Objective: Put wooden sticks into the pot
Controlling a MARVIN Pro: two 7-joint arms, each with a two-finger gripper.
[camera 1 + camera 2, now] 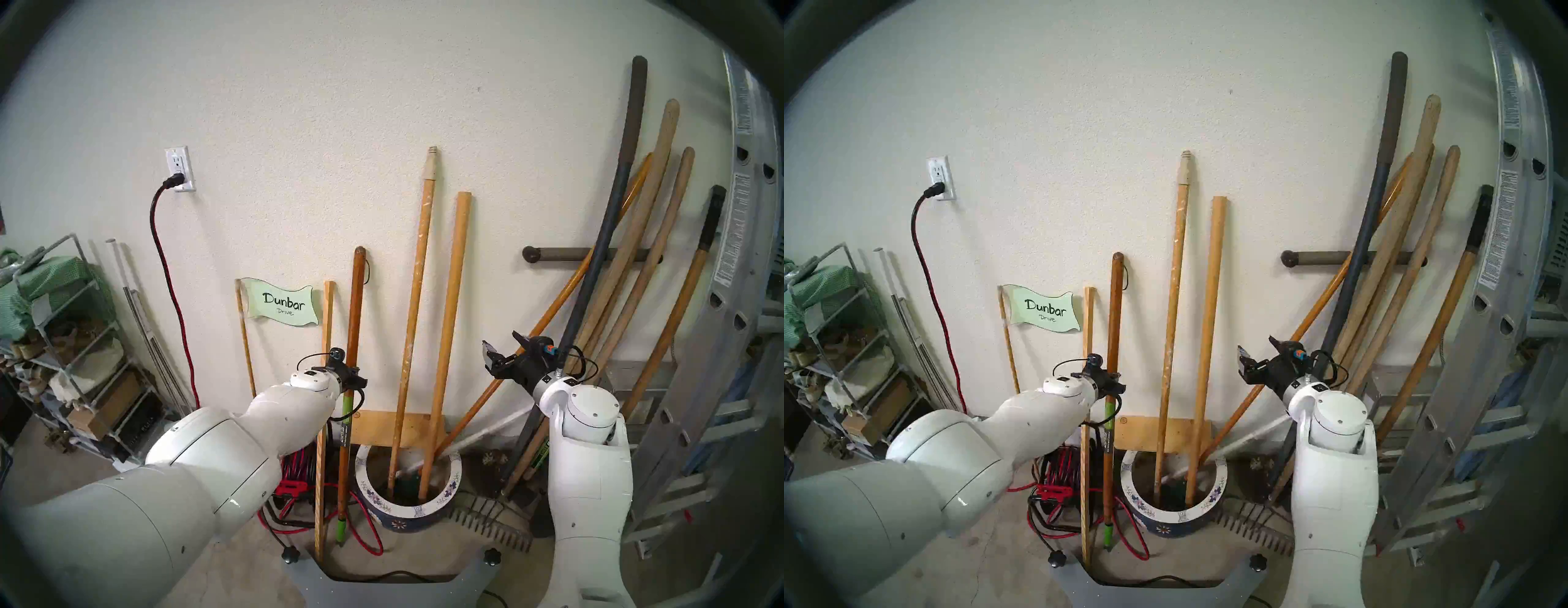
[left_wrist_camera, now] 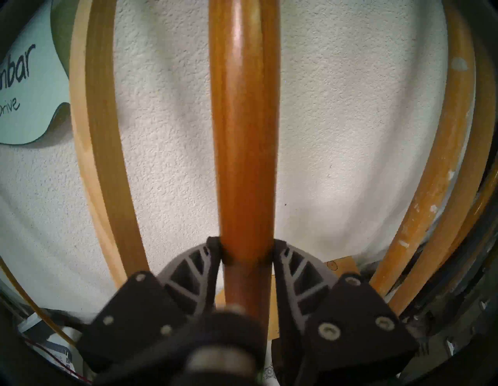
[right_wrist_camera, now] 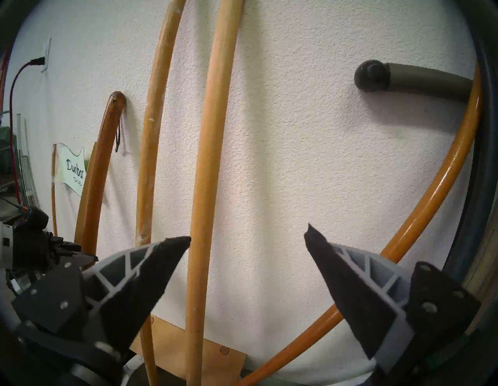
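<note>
Standing in pot (image 1: pixel 445 499) — two sticks (image 1: pixel 418 322); outside — several (image 1: pixel 355 322).

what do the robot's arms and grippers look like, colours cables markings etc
Both arms are glossy white, rounded shells with thin dark seams and small dark screw dots. Each ends in a black wrist unit with looping black cables; the right one carries a small orange and blue connector. The left gripper and right gripper have grey, triangular, lattice-ribbed fingers faced with black pads, bolted to black mounting blocks with silver screws.

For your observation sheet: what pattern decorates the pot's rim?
Blue-purple flowers on a white rim, clearest in the left head view.
</note>
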